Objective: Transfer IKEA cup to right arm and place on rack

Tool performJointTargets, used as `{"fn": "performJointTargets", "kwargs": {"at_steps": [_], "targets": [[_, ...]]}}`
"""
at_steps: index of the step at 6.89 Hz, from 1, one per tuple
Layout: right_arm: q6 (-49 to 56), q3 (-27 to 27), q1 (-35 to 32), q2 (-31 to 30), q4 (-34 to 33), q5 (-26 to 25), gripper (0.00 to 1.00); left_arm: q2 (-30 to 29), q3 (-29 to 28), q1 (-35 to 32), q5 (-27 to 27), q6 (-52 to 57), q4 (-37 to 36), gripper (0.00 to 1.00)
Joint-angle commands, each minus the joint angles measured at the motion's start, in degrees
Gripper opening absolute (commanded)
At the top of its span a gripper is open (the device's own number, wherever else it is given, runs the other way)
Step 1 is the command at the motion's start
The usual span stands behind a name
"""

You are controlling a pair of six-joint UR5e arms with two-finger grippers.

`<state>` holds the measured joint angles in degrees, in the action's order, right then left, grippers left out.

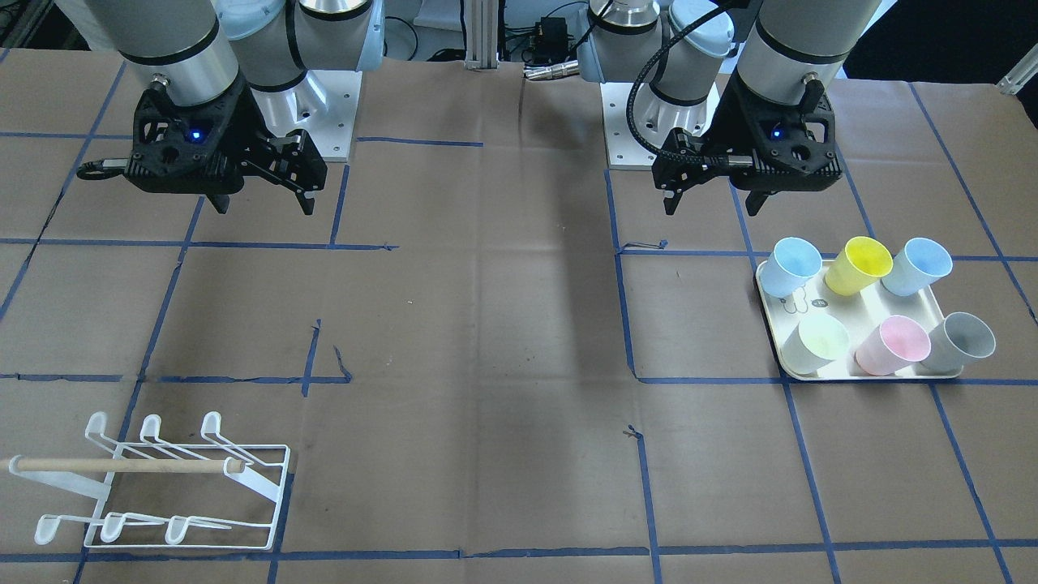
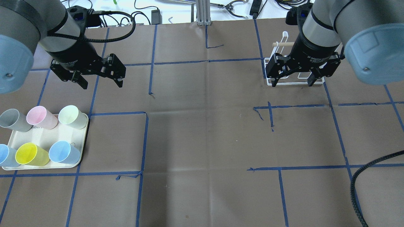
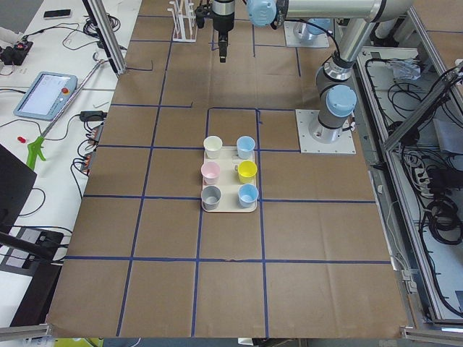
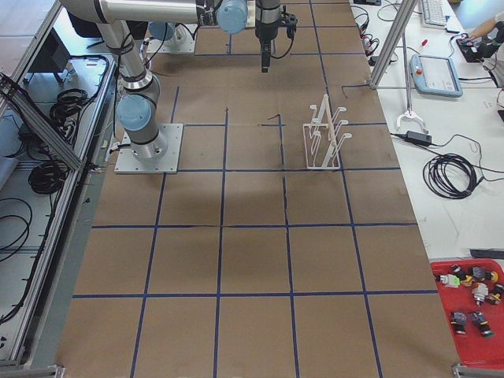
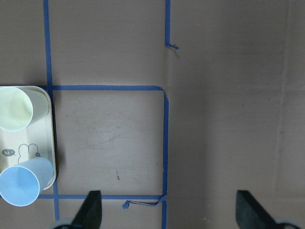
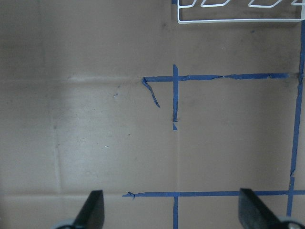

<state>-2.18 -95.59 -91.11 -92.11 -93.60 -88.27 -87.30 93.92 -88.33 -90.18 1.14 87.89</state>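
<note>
Several IKEA cups stand on a cream tray: blue, yellow, pale green, pink and grey among them. My left gripper hangs open and empty above the table, beside the tray's inner edge. The left wrist view shows the pale green cup and a blue cup at its left edge. On the other side, the right gripper is open and empty, high over the table. The white wire rack holds no cups.
Brown paper with a blue tape grid covers the table. The rack's wooden dowel sticks out behind the right wrist in the overhead view. A black cable curves in at the lower right. Cables and tools lie past the far edge.
</note>
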Motion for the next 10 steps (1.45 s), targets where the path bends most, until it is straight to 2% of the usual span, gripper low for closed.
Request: {"fn": "performJointTargets", "kwargs": {"at_steps": [1, 3, 4, 7, 9, 10], "targets": [[-0.01, -0.03, 0.06, -0.09, 0.00, 0.03, 1.00, 0.02, 0.12, 0.09, -0.09, 0.17, 0.00, 1.00], [-0.01, -0.03, 0.06, -0.09, -0.09, 0.21, 1.00, 0.11, 0.30, 1.66, -0.52, 5.41, 0.17, 1.00], [0.16, -0.03, 0.06, -0.52, -0.09, 0.03, 1.00, 0.20, 0.38, 5.33, -0.61, 9.28, 0.09, 1.00], [0.08, 0.06, -0.03, -0.79, -0.09, 0.20, 1.00, 0.11, 2.57, 22.46, -0.70, 23.96, 0.09, 1.00], [-0.10, 0.58, 0.06, -0.79, -0.26, 0.64, 1.00, -1.29, 3.63, 23.12, -0.44, 23.47, -0.96, 1.00], [-0.01, 0.06, -0.03, -0.01, -1.39, 4.74, 1.00, -2.52, 4.25, 23.12, -0.27, 23.47, -2.97, 1.00]]}}
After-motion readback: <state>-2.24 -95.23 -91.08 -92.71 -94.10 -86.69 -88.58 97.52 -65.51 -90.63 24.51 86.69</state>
